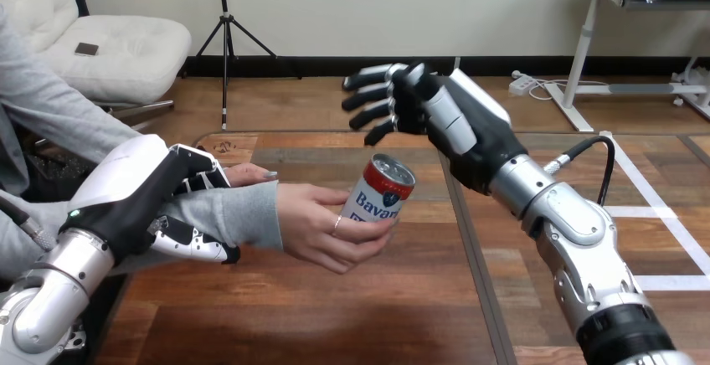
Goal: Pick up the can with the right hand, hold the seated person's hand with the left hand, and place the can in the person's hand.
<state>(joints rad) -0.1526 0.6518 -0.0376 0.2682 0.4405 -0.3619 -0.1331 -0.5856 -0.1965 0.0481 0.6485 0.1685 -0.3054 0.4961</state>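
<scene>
can (381,191) was held in person's hand (322,229) over counter (335,315) | left hand (146,189) was clasped round person's forearm (243,213) | right hand (465,122) was released, open, above can, not touching

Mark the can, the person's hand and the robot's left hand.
can (378,191), head view, on its side wall.
person's hand (311,218), head view, on its middle.
left hand (138,204), head view, on its black part.

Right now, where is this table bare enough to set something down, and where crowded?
Free: the table's near middle, between the can and the near edge. Crowded: the left, where the left hand grips the person's forearm; the right hand hangs over the far middle.
</scene>
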